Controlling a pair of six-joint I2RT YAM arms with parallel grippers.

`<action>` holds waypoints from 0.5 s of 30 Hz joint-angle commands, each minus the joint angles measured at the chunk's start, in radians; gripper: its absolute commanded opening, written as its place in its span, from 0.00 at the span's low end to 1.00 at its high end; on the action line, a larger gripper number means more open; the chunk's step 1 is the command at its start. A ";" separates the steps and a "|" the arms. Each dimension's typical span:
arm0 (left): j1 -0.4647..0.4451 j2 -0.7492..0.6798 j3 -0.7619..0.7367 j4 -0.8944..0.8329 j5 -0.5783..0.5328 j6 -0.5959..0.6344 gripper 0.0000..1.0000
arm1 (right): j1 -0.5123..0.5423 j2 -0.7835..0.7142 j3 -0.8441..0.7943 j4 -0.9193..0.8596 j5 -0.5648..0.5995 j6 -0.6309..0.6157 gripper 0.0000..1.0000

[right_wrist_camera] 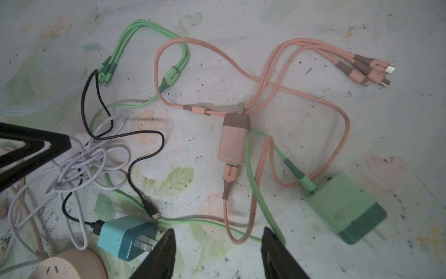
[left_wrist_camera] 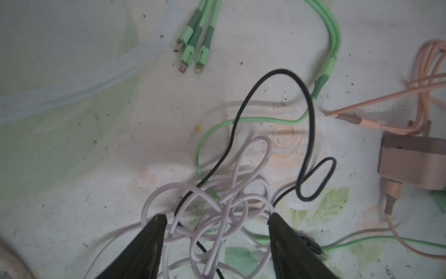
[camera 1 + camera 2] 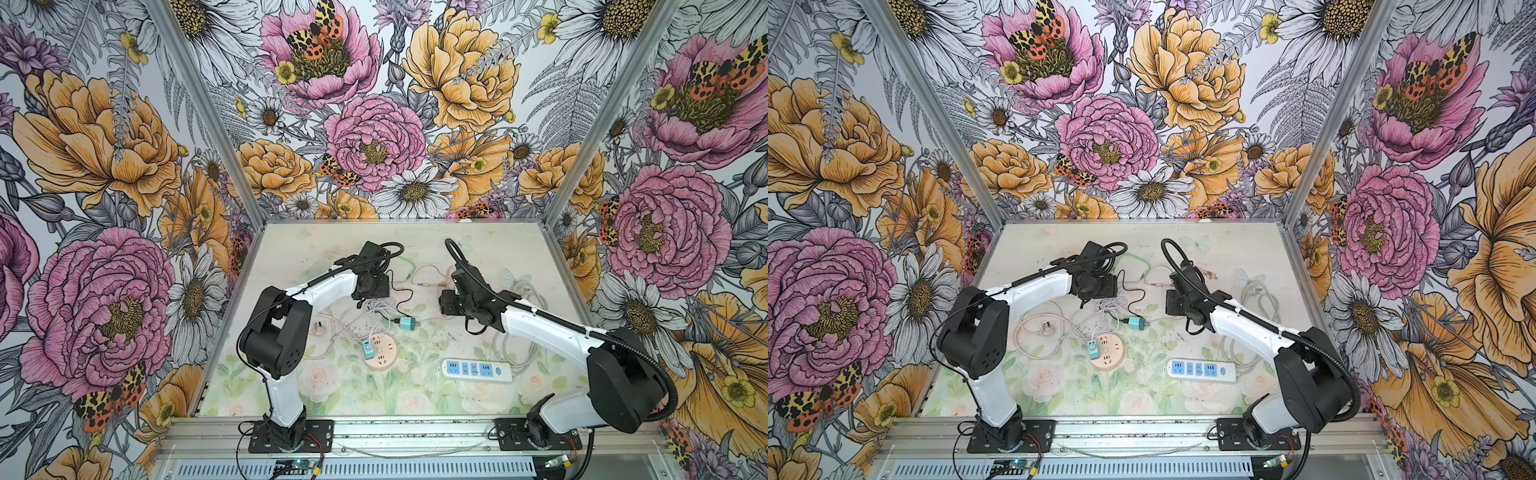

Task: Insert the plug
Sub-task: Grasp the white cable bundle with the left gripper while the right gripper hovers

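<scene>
Left gripper [image 2: 217,218]: fingers spread apart and gripping nothing, poised over a tangle of thin white cable [image 2: 224,193] on the pale flower-printed table [image 3: 332,390]. Right gripper [image 1: 218,232]: fingers likewise apart and empty, with loops of green rubber cable [image 1: 251,183] and pink rubber cable [image 1: 263,154] lying on the table beneath the gap. The teal-blue cube-shaped charger plug [image 3: 408,323] lies loose on its side on the table, held by neither gripper, at about 1 o'clock from the round pink plastic socket block [image 3: 384,360] in both top views. Its metal prongs are bare, and a thin black cable [image 1: 147,154] enters its back. The right arm's wrist stands at about 2 o'clock from this plug, the left arm's at about 11 o'clock. A small teal charger [image 3: 368,348] is seated in the round block at its 9 o'clock edge. The white oblong power strip [image 3: 476,371] with blue socket faces lies toward 3 o'clock from the round block, well apart from both grippers. A pink oblong charger [image 1: 233,140] and a green block charger [image 1: 342,205] lie near each other, unplugged.
</scene>
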 commanded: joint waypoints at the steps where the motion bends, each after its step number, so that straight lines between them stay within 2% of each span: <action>1: -0.022 0.029 0.042 0.014 0.034 0.073 0.71 | -0.018 -0.047 -0.026 0.007 0.013 0.016 0.59; 6: -0.038 0.051 0.050 0.004 0.039 0.110 0.73 | -0.029 -0.077 -0.048 0.007 0.014 0.019 0.61; 11: -0.074 0.122 0.105 -0.095 -0.082 0.143 0.73 | -0.035 -0.089 -0.065 0.007 0.017 0.024 0.61; 15: -0.085 0.166 0.139 -0.145 -0.126 0.139 0.72 | -0.036 -0.100 -0.075 0.007 0.018 0.029 0.61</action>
